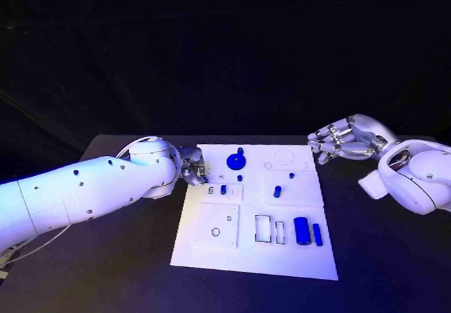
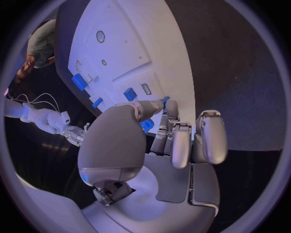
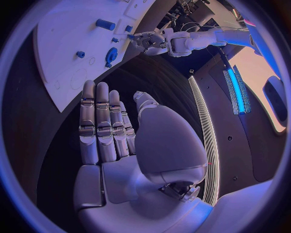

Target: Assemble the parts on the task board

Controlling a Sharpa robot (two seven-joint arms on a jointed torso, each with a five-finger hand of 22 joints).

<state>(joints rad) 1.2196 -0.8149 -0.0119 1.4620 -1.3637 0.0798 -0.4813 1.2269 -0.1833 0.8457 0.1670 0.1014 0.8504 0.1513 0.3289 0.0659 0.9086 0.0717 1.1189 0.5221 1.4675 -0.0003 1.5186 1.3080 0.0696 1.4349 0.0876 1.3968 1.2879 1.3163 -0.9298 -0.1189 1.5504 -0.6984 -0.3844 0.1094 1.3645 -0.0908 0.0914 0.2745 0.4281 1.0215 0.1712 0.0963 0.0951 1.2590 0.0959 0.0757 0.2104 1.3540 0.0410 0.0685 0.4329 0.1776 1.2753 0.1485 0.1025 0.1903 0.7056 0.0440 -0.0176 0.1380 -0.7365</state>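
The white task board (image 1: 252, 249) lies mid-table, blue parts (image 1: 302, 230) scattered on it, including a round knob (image 1: 236, 161) near its far edge. The left hand (image 1: 192, 167) sits at the board's left edge, fingers curled; whether they pinch anything, I cannot tell. The right hand (image 1: 345, 139) hovers off the far right corner, fingers apart, empty.

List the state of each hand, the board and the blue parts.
left hand: at the board's left edge, fingers curled, holding unclear
right hand: open, off the board's far right corner
task board: flat on the table
large blue cylinder: lying on the board
round blue part: on the board's far side
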